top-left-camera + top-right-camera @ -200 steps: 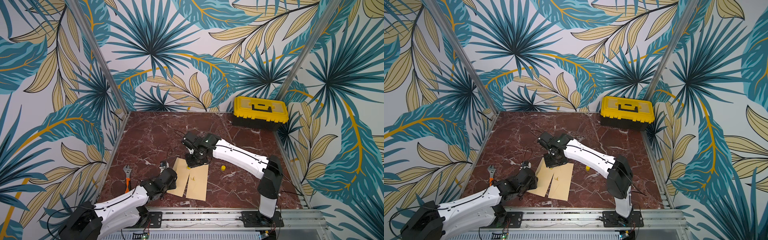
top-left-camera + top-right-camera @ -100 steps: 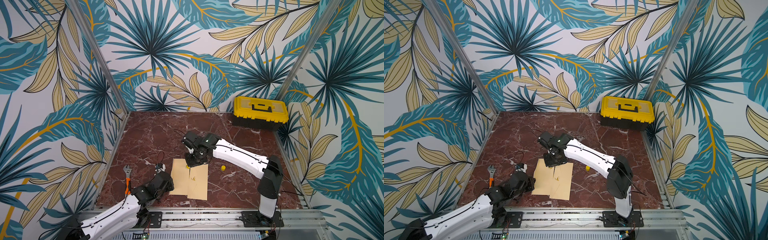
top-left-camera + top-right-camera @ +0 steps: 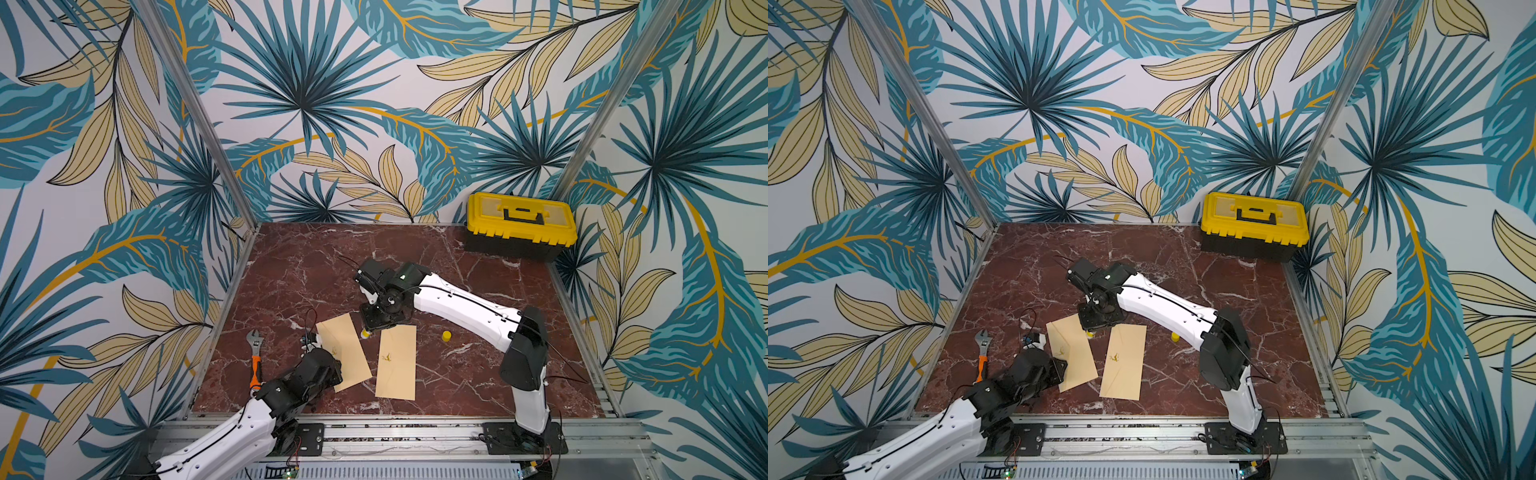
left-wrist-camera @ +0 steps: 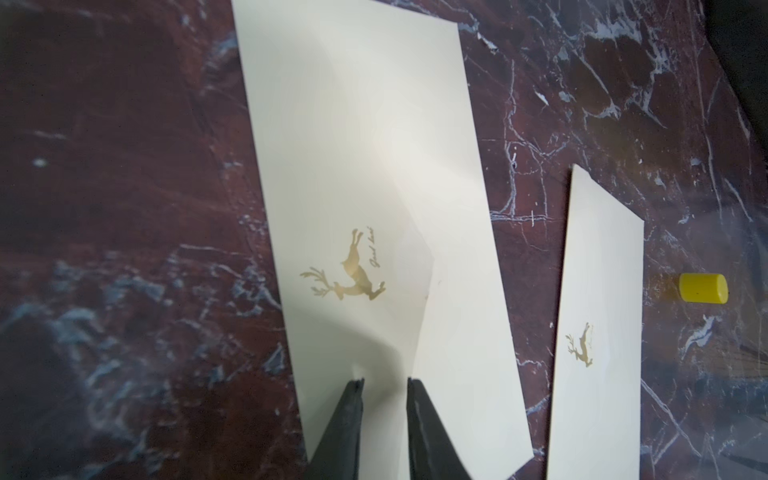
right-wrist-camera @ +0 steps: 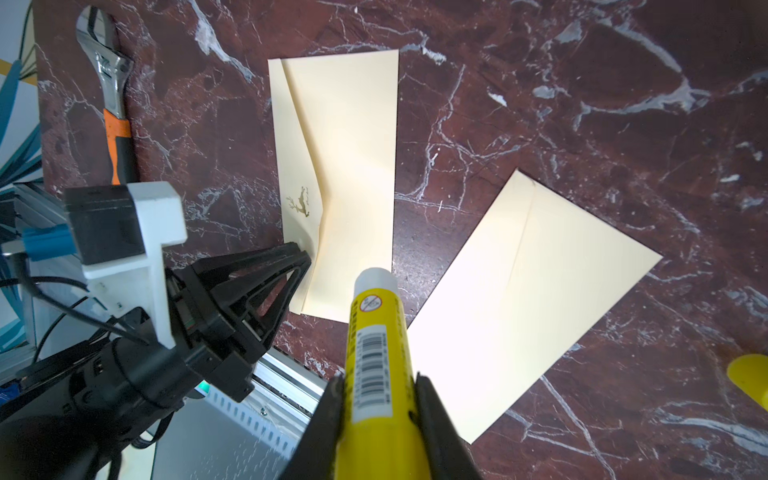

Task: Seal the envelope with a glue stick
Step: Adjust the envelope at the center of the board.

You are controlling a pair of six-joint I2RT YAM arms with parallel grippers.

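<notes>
Two cream envelopes lie flap-up on the marble. The left envelope (image 3: 345, 353) (image 3: 1073, 353) (image 4: 374, 187) (image 5: 353, 166) is tilted; the right envelope (image 3: 397, 361) (image 3: 1123, 361) (image 4: 598, 332) (image 5: 532, 299) lies a small gap away. My left gripper (image 4: 384, 380) (image 3: 334, 362) (image 5: 305, 259) rests its tips on the left envelope's near-left part, jaws narrowly open, nothing between them. My right gripper (image 5: 379, 378) (image 3: 372, 322) is shut on the yellow glue stick (image 5: 376, 353) (image 3: 365, 333) (image 3: 1090, 332), white tip down by the envelopes' far ends. Its yellow cap (image 3: 446, 336) (image 3: 1175, 337) (image 4: 703, 287) lies to the right.
An orange-handled wrench (image 3: 255, 357) (image 3: 983, 353) (image 5: 112, 104) lies by the left table edge, close to my left arm. A yellow-lidded toolbox (image 3: 519, 226) (image 3: 1252, 226) stands in the back right corner. Walls close off three sides.
The left envelope has slid left and turned, so a gap now shows between the two envelopes. My left arm moved with it. The right arm with the glue stick has moved slightly left.
</notes>
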